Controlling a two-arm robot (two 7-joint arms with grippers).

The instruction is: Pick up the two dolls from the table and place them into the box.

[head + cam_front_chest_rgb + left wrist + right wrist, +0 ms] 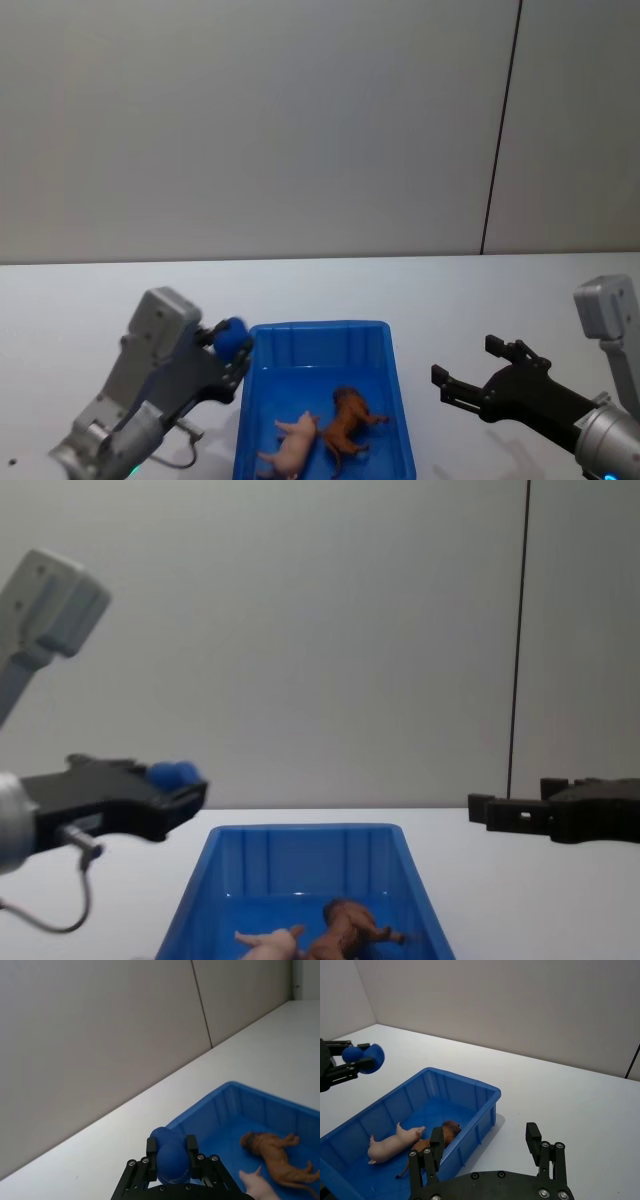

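Inside the box [385, 345], both dolls [322, 433] lie clear of fingers.

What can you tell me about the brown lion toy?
The lion is a small brown figurine that looks like hard plastic, with a darker mane around its head, four thin legs and a tail. It lies tipped on its side on the floor of the blue box, legs sticking out sideways. The pink pig lies right beside it, close enough that they seem to touch. No gripper is holding it.
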